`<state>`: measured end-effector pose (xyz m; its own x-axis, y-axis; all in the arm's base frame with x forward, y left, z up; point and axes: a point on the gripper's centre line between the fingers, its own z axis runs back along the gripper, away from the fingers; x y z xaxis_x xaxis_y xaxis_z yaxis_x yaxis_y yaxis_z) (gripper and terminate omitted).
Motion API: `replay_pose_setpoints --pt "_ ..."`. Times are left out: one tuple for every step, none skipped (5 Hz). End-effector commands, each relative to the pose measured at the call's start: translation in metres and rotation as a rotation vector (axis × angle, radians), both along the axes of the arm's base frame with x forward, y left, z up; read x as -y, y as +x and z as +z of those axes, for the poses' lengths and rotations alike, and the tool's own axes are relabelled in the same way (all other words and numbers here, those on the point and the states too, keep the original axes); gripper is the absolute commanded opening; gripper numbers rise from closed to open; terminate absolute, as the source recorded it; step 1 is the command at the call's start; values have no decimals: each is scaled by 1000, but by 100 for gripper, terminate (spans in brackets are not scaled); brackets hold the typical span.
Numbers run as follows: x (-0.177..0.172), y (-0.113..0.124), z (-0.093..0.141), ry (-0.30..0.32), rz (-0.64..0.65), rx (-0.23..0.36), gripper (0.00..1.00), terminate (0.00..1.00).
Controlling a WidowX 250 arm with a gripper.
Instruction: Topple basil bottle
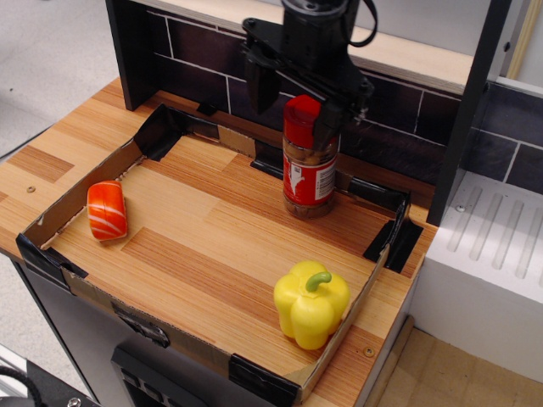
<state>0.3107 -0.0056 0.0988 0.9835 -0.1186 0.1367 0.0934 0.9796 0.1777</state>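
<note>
The basil bottle [309, 165], a clear jar of brownish contents with red cap and red-and-white label, stands upright at the back of the worktop [204, 237], the black gripper [297, 97] spread wide around its cap.

Red-capped basil bottle [308, 170], upright

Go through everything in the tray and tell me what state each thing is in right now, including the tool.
basil bottle: upright, red cap on, near the tray's back wall, not toppled.
tool: at the bottle's cap, one finger in front of it; open.
yellow pepper: standing stem up in the tray's front right corner.
salmon sushi: lying flat by the tray's left wall.
cardboard tray: open-topped, low walls standing.
</note>
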Motion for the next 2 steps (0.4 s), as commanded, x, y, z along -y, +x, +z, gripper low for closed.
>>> replay_pose_setpoints --pt "-3 10 6 -93 56 -33 100 0" --pt "-3 12 1 -125 55 -41 100 0"
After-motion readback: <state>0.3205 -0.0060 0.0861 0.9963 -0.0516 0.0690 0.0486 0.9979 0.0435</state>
